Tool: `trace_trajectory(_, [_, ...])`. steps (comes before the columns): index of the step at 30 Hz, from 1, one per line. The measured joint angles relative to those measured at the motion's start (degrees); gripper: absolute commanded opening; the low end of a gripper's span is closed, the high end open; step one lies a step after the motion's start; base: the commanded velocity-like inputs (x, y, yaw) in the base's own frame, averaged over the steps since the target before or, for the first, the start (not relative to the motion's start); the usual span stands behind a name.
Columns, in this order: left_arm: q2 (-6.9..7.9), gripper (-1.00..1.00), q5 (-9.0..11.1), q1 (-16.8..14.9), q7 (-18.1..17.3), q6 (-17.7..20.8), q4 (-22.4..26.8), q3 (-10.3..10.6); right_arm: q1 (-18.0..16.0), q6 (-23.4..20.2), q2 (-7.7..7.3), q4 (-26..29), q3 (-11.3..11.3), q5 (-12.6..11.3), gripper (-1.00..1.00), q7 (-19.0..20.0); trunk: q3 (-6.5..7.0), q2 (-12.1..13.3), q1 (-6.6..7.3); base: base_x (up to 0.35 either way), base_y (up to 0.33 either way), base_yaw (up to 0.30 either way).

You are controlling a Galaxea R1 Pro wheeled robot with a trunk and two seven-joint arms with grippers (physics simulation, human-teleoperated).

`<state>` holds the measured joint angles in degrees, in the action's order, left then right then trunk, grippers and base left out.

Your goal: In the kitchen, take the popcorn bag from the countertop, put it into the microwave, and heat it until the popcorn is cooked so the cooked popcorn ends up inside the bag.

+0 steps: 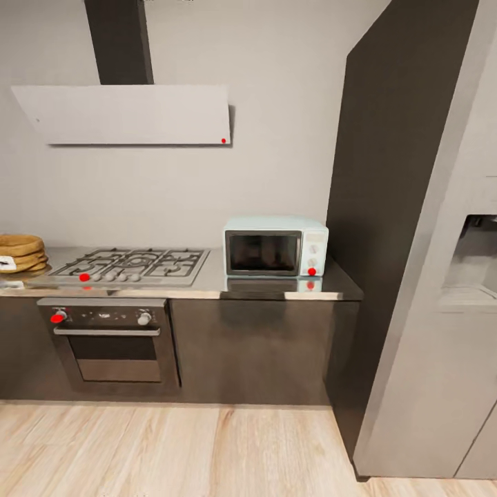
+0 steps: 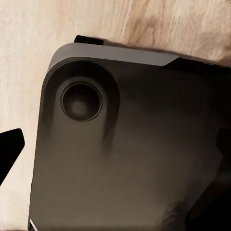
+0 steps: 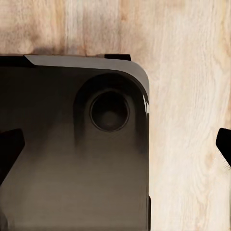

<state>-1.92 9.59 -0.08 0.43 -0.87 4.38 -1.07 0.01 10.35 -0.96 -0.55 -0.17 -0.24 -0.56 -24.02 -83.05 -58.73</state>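
Fingers of both grippers stand apart with nothing between them: in the left wrist view the dark tips of the left gripper show at the two sides of the picture, and in the right wrist view the tips of the right gripper are spread the same way. Both cameras look down on the robot's own dark base and on the light wood floor, so I judge that the arms hang low and hold nothing.

From the head view, the robot stands back from the kitchen line. The microwave sits on the countertop at its right end, next to a tall dark cabinet, and its dark door looks closed. To its left lies the gas hob, with the built-in oven below it and the white hood above on the wall. The popcorn bag is at the far left edge of the picture, on the countertop beyond the hob, partly cut off by the frame; a bit of its white label is visible.

I judge that the task is at its beginning: the bag is not yet taken. The next move calls for driving the base to the left and nearer to the counter, until the bag is within reach, and then raising one arm above the worktop to take the bag by its rim.
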Motion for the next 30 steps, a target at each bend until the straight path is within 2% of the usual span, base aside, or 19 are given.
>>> trace_trajectory(3, [0.00,1.00,0.01,0.00,-0.01,0.00,0.00,0.00,0.00,0.00,0.00,0.00,0.00,0.00,1.00,0.00,0.00,0.00,0.00,0.000,0.000,0.211])
trace_trajectory(17, [0.01,1.00,-0.08,0.00,-0.09,0.07,0.16,0.00,0.01,0.14,-0.04,0.00,0.08,0.02,1.00,0.05,0.00,0.00,0.01,0.010,0.000,0.004])
trace_trajectory(30, [-0.01,1.00,-0.13,0.00,-0.51,0.08,-0.08,0.00,0.01,0.20,0.00,0.00,0.08,0.00,1.00,0.01,0.00,0.00,0.03,0.293,0.000,0.000])
